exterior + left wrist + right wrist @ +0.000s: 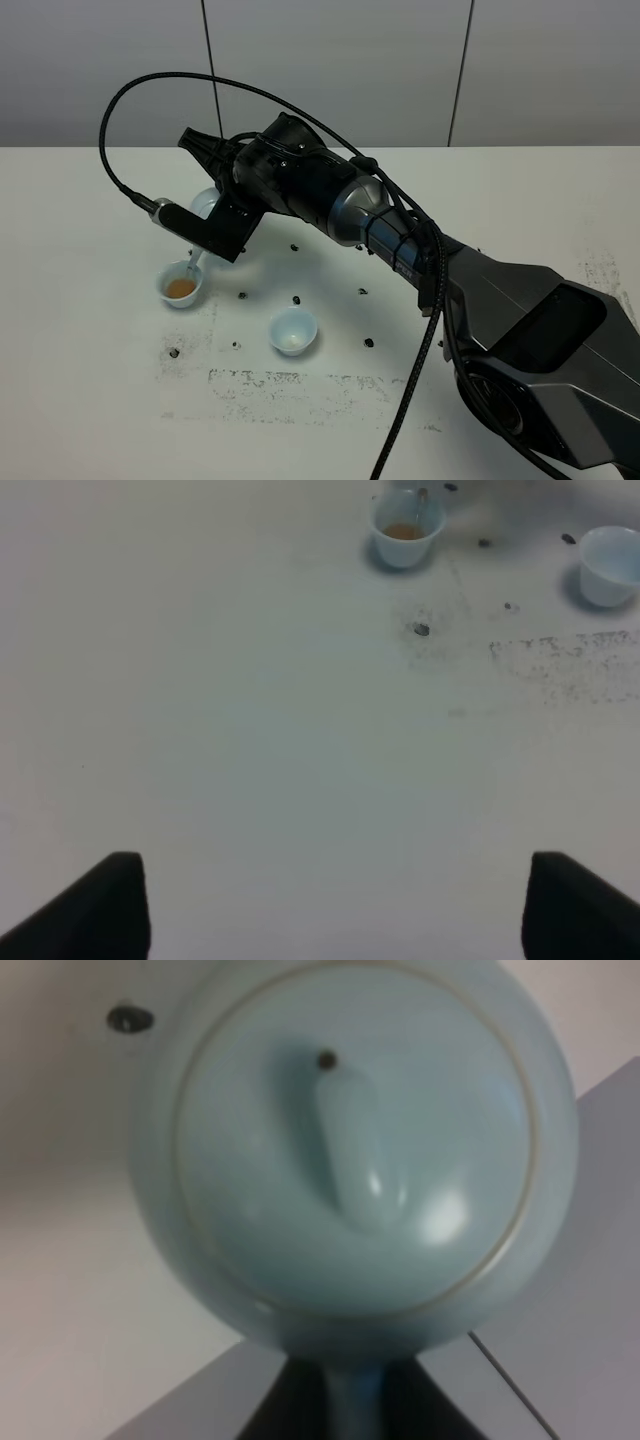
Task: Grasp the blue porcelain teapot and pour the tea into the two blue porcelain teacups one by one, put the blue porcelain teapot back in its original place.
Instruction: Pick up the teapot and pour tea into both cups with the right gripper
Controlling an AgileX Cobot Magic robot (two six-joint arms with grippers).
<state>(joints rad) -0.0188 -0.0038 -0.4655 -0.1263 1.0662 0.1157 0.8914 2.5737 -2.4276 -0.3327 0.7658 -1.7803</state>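
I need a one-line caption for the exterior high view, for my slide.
Right gripper tilts the blue porcelain teapot, pouring tea into one teacup; the other teacup stands apart.

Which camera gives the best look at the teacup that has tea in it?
The left wrist view: the teacup stands whole and unblocked, amber tea visible inside. The exterior high view shows it too, only smaller. The right wrist view shows only the teapot, no cup.

I count one blue porcelain teapot (350, 1150). There are two blue porcelain teacups, the first teacup (182, 286) and the second teacup (293, 331). One robot arm (500, 300) shows from overhead, and roughly seven dark specks (369, 342) dot the bench (90, 400).
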